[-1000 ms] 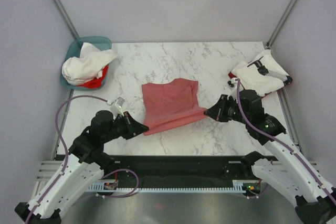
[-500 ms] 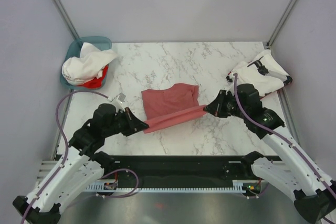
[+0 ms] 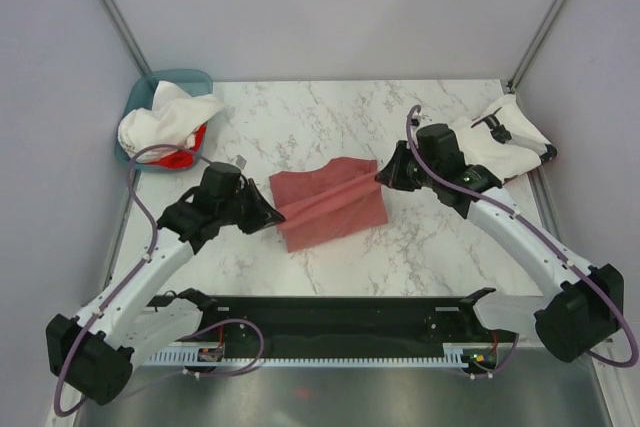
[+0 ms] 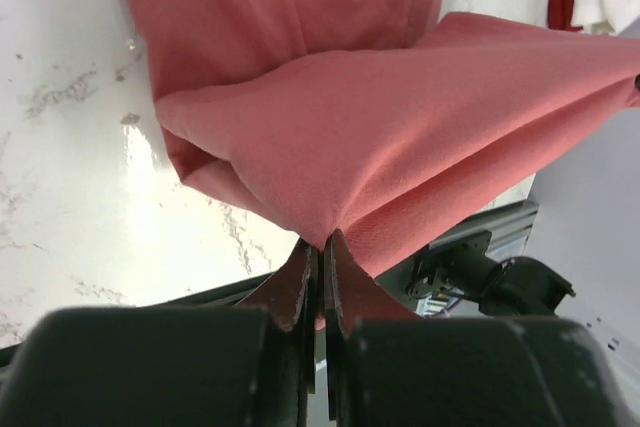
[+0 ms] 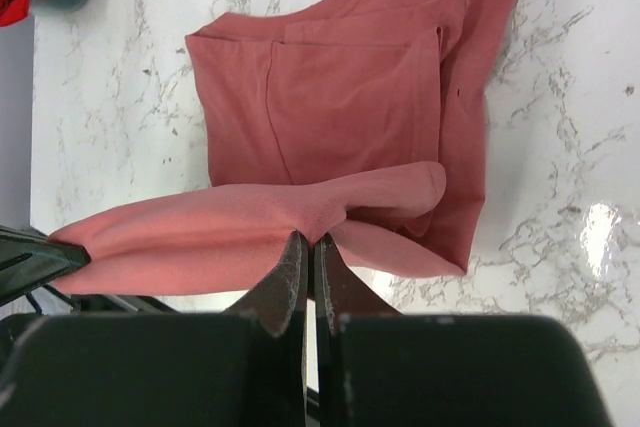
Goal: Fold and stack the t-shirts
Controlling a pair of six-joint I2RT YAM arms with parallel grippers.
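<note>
Salmon-red shirt (image 3: 335, 215) lies mid-tabletop (image 3: 320, 117). We see its lifted edge pinched at either end: left tool (image 3: 270, 219) and right tool (image 3: 384, 178), each pressed together on cloth. The edge runs taut between them above the rest, we judge so the fold lands flat and square. Cloth plain, soft, already doubled underneath, lightly creased

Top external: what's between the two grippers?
A raised edge of the salmon t-shirt, stretched from left gripper to right gripper; top external view shows it.
</note>
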